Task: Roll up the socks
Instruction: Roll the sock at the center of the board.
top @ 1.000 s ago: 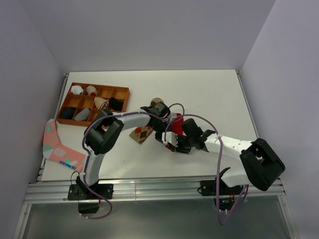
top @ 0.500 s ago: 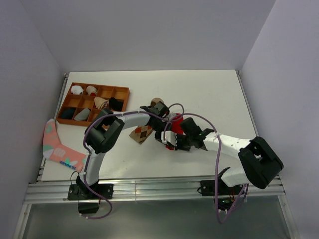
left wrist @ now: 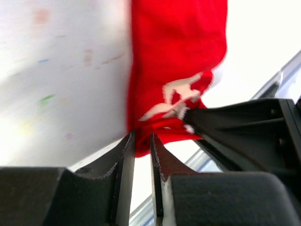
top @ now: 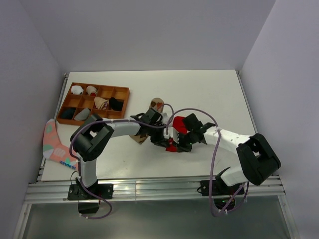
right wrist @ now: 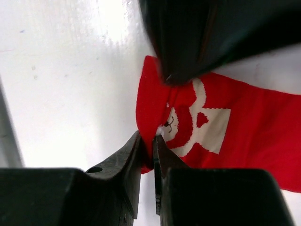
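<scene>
- The left wrist view shows the left pincer [left wrist: 142, 139]. Its fingers stand a slit apart with the hem of the red sock [left wrist: 174, 61] between the tips, and I cannot tell whether they bite.
- The right wrist view shows the right pincer [right wrist: 148, 141] clenched on the same sock's edge, beside its white marking.
- Only the top view gives the layout. The red sock lies on the table [top: 214, 94] to the right of the wooden tray [top: 99, 85], nearer the arm bases.
- The argyle sock [top: 140, 138] lies between the tray and the red sock, mostly hidden under the left arm.
- A pink sock [top: 55, 144] hangs over the table edge at the tray's near left.
- The table is white, and pale walls [top: 149, 30] close it in on three sides.
- Both arms reach inward and low, and their pincers meet over the red sock.
</scene>
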`<state>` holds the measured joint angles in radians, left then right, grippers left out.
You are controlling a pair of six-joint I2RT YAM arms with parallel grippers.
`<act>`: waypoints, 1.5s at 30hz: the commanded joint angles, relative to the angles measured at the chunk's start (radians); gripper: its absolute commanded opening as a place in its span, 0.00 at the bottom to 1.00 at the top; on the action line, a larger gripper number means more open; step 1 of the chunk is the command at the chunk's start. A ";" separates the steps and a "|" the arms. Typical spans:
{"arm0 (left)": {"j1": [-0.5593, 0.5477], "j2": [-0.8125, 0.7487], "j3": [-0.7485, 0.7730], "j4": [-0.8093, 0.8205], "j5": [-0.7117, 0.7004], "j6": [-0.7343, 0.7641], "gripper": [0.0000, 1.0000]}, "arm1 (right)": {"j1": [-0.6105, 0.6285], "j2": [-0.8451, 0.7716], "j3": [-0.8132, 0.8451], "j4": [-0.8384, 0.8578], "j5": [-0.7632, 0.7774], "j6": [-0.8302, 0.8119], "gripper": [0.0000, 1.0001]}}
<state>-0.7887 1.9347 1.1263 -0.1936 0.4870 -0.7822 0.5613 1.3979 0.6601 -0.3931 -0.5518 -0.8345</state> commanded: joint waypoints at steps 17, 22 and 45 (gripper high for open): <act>-0.113 -0.290 -0.376 0.660 -0.475 0.142 0.25 | -0.258 0.312 0.268 -0.440 -0.214 -0.074 0.08; -0.185 -0.292 -0.442 0.841 -0.481 0.261 0.27 | -0.287 0.391 0.338 -0.521 -0.227 -0.094 0.08; -0.244 -0.076 -0.303 0.882 -0.214 0.431 0.38 | -0.334 0.526 0.444 -0.622 -0.257 -0.133 0.07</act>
<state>-1.0252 1.8343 0.7830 0.6666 0.2451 -0.3782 0.2401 1.9083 1.0737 -1.0012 -0.8215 -0.9375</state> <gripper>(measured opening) 0.379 0.181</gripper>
